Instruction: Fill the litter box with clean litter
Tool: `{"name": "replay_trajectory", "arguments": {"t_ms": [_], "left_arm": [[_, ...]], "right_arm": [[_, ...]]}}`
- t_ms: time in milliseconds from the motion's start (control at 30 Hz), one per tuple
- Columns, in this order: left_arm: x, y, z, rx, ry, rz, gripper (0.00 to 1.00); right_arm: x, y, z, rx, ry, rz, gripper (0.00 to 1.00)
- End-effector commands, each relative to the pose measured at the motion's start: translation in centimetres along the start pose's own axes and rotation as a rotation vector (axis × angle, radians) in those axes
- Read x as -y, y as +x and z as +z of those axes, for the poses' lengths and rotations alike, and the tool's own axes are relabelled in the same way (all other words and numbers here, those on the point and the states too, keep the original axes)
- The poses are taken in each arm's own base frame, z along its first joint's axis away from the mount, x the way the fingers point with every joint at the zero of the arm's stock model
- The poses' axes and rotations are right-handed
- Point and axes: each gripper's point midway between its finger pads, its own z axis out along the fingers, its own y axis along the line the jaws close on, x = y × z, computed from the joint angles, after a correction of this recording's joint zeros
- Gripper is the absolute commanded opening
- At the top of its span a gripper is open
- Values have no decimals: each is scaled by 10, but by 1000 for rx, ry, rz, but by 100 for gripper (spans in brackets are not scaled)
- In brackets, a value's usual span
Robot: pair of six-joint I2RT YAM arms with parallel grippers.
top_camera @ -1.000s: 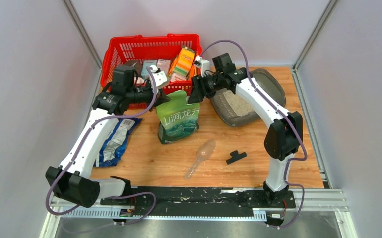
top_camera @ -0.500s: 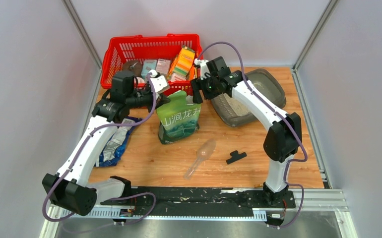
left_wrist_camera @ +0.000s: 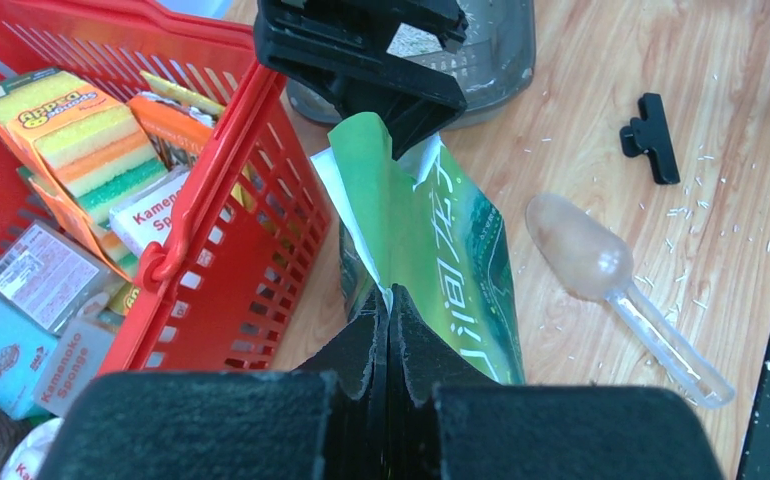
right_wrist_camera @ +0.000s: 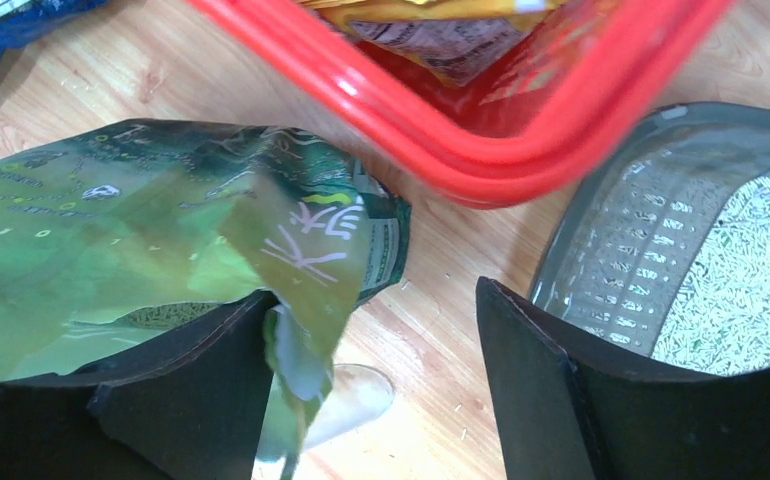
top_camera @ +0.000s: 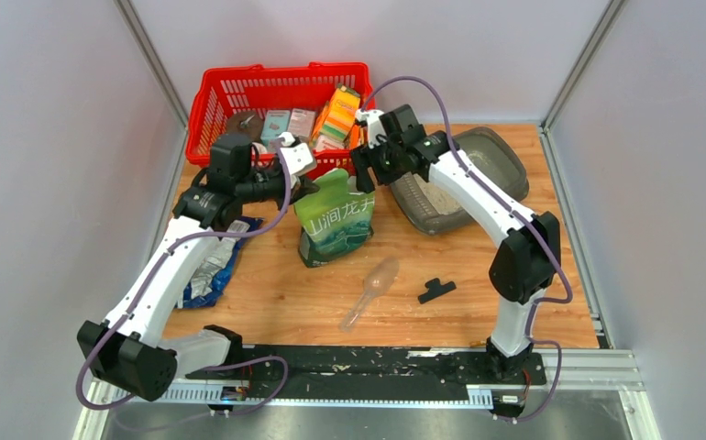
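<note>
Green pouch (top_camera: 336,220) gripped at mid-table, with the litter box (top_camera: 501,151) at the far right.

Nearest, a clear scoop (top_camera: 372,291) and a black clip (top_camera: 435,290) lie on the wooden table (top_camera: 276,293), with a blue-silver foil bag (top_camera: 212,261) to the left. Behind them the pouch stands upright. The left gripper (left_wrist_camera: 389,305) is clamped on its top edge. The right gripper (right_wrist_camera: 371,330) is at the pouch's torn mouth with its jaws apart, the flap lying against one finger. The litter box holds pale clean litter (right_wrist_camera: 751,290), and a red basket (top_camera: 239,87) sits just left of it.
</note>
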Motion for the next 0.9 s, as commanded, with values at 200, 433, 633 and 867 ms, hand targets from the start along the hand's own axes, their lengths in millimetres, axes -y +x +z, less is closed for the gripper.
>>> {"name": "replay_trajectory", "arguments": {"t_ms": [200, 433, 633, 867], "left_arm": [[-22, -61, -19, 154, -120, 286, 0], [-70, -103, -34, 228, -274, 493, 0], [-65, -103, -29, 217, -148, 572, 0], [-48, -86, -21, 233, -77, 465, 12]], "right_arm": [[-6, -10, -13, 2, 50, -40, 20], [6, -38, -42, 102, 141, 120, 0], [5, -36, -46, 101, 135, 187, 0], [11, -33, -48, 107, 167, 195, 4]]}}
